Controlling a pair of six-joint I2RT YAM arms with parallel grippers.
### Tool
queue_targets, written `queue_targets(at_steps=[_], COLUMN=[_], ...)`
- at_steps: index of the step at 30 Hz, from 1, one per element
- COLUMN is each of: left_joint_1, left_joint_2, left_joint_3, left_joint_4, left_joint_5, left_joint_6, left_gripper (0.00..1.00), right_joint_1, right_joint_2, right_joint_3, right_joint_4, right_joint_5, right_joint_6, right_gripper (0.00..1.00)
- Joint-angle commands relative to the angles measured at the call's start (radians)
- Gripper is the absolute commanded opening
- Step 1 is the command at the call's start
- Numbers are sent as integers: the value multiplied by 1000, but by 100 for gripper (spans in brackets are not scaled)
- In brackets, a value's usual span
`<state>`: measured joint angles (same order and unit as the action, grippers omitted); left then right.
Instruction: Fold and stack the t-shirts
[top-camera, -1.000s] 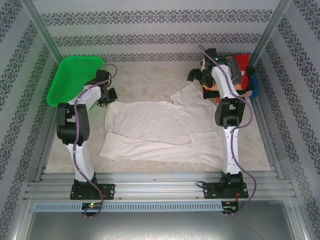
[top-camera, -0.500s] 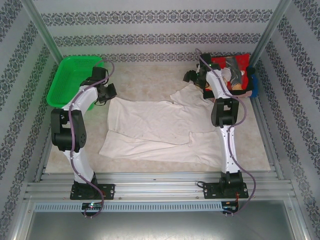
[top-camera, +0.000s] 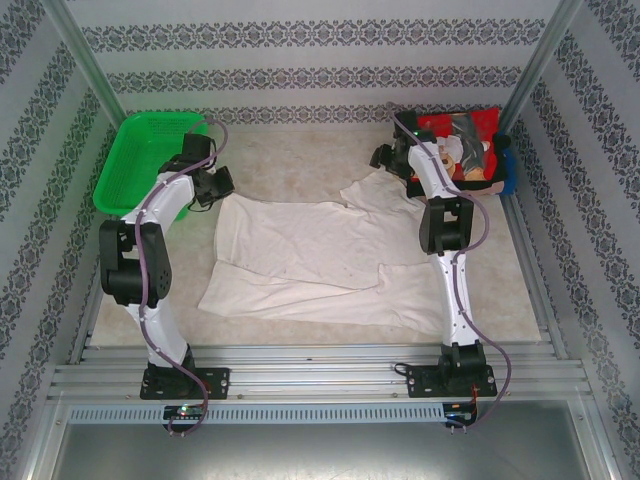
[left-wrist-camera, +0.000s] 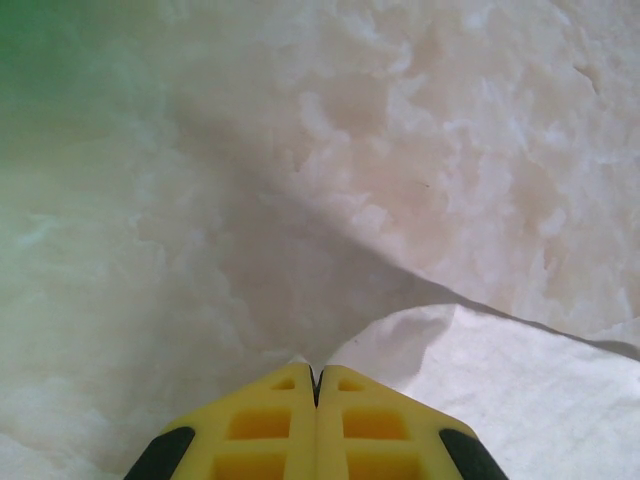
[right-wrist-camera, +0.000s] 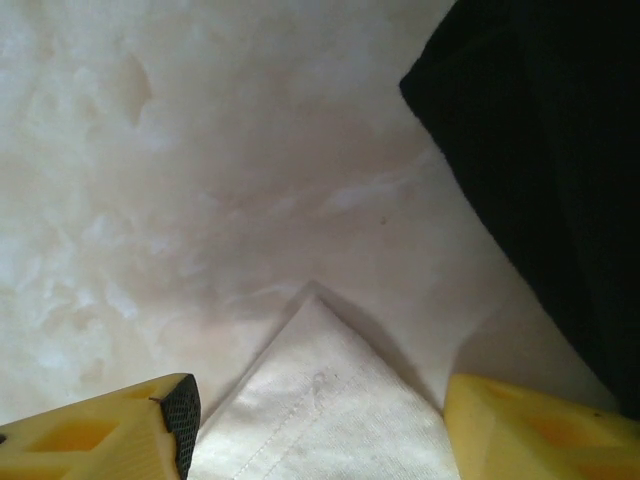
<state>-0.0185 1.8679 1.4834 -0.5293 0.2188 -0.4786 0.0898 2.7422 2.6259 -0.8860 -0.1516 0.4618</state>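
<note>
1. The tabletop (top-camera: 300, 165) carries the white t-shirt (top-camera: 310, 250), spread flat between the arms.
2. A green basket (top-camera: 120, 160) sits far left, and the folded t-shirts (top-camera: 470, 135), red on top, lie far right.
3. The right claw (right-wrist-camera: 318, 395) is spread over a corner of the white t-shirt, beside a black t-shirt (right-wrist-camera: 550, 150).
4. The left claw (left-wrist-camera: 316, 372) is pressed together at another corner of the white t-shirt.
</note>
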Motion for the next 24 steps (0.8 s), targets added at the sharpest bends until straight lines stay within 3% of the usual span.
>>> queue_targets(at_steps=[1, 16, 24], left_joint_1=[-4, -4, -5], left_joint_2=[-37, -64, -90], left_joint_3=[21, 20, 3], left_joint_4=[17, 15, 13], left_joint_5=[14, 23, 27], left_joint_6=[-6, -3, 3], left_gripper=[0, 0, 0], right_joint_1=[14, 18, 7], right_joint_2=[52, 71, 68], right_joint_3=[24, 44, 46], right_joint_4=[-23, -2, 89], right_joint_5=[38, 38, -17], right_joint_6=[-3, 45, 96], right_gripper=[63, 30, 21])
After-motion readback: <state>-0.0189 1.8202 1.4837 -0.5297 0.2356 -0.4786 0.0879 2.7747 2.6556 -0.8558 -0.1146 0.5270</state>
